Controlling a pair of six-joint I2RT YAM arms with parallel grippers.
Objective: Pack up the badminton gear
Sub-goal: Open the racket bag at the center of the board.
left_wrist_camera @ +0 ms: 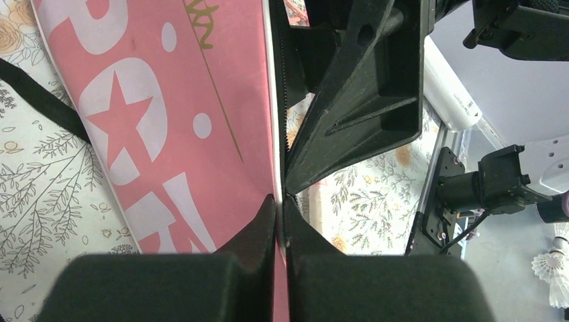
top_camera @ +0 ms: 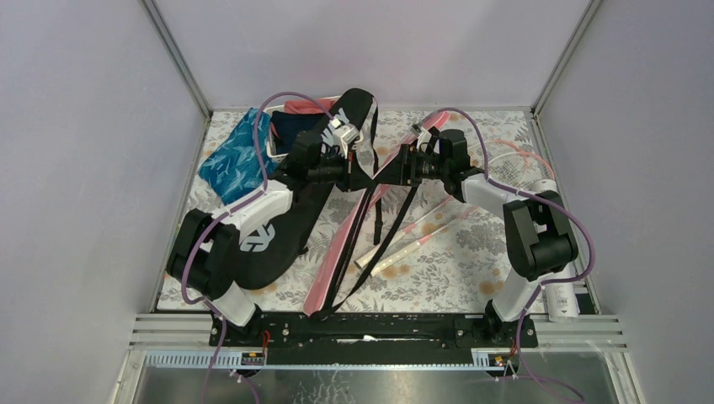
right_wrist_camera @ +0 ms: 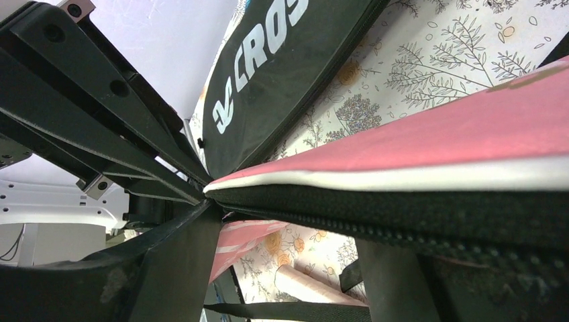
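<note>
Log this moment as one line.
left pincer: shut on pink fabric racket bag edge | right pincer: open at its black zipper

The left black two-finger gripper (left_wrist_camera: 280, 201) points right, its fingers pinched together on the edge of the pink racket-shaped bag (left_wrist_camera: 168, 121). The right black two-finger gripper (right_wrist_camera: 292, 231) faces it nearly tip to tip, fingers spread wide. The white-and-black left arm (top_camera: 253, 227) and right arm (top_camera: 530, 227) reach forward, elbows outward.

Pink star-printed bag (left_wrist_camera: 221, 87), floral tablecloth (left_wrist_camera: 40, 201)

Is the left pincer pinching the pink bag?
Yes, the left pincer has its fingers shut together on the edge of the pink bag.
</note>
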